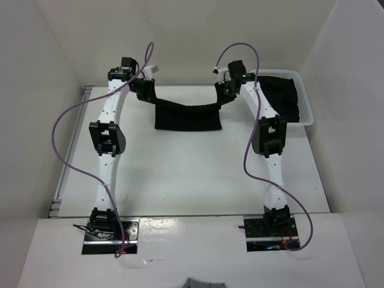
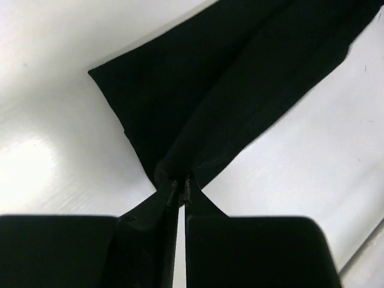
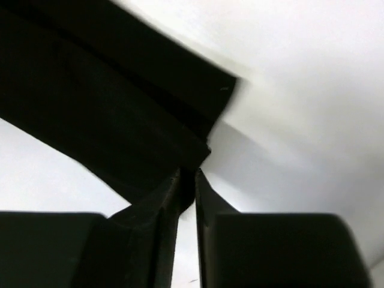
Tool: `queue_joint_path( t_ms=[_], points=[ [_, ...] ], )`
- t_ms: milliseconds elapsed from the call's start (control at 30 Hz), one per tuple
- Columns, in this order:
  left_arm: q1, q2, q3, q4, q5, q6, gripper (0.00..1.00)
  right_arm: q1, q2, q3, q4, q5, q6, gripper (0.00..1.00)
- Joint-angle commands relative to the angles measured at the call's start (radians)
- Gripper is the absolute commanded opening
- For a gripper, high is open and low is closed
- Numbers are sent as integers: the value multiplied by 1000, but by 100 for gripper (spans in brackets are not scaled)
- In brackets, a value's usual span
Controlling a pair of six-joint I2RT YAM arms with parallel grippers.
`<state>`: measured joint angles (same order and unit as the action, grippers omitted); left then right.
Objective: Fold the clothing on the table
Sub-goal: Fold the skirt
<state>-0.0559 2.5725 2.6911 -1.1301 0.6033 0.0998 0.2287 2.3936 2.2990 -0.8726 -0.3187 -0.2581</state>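
At the far side of the large flat white tabletop (image 1: 192,174), two robot arms hold a plain black soft fabric garment (image 1: 189,117) by its upper edge, one corner to each claw. The cloth sags in a shallow curve between them, and its lower part appears to rest on the tabletop.

The left gripper (image 1: 143,90) is pinched tight on its corner, and its wrist camera shows the fabric gathered to a point between the closed jaws and fanning out beyond them. The right gripper (image 1: 223,90) has its jaws a narrow slit apart with the other corner caught between the tips. How firm that pinch is cannot be told.

To the right, at the table's far corner, a white mesh basket (image 1: 307,108) holds a separate black fabric heap (image 1: 282,96), just beside the right arm and apart from the garment.

The work looks to be at an early step. The garment has been lifted and stretched out by two corners, either to be laid flat or to have its held edge carried over for a first fold, and no finished fold is visible.

The next move likely has both claws opening to let go of the top edge, so the cloth drops onto the tabletop. The right claw's looser hold is the weak point, since a slipped corner would drop that side in a bunch.
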Motion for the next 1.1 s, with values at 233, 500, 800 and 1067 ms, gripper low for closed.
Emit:
queue_joint_path(
  t_ms=[233, 500, 800, 1067],
  points=[
    [41, 129, 213, -22, 58, -66, 49, -108, 317, 580, -282, -68, 109, 66],
    [123, 25, 240, -11, 58, -84, 100, -94, 214, 597, -310, -88, 88, 69],
    [169, -211, 102, -132, 122, -14, 100, 113, 47, 449, -402, 33, 2, 74],
    [159, -601, -117, -155, 26, 24, 100, 294, -309, 177, -271, 197, 80, 78]
  ],
)
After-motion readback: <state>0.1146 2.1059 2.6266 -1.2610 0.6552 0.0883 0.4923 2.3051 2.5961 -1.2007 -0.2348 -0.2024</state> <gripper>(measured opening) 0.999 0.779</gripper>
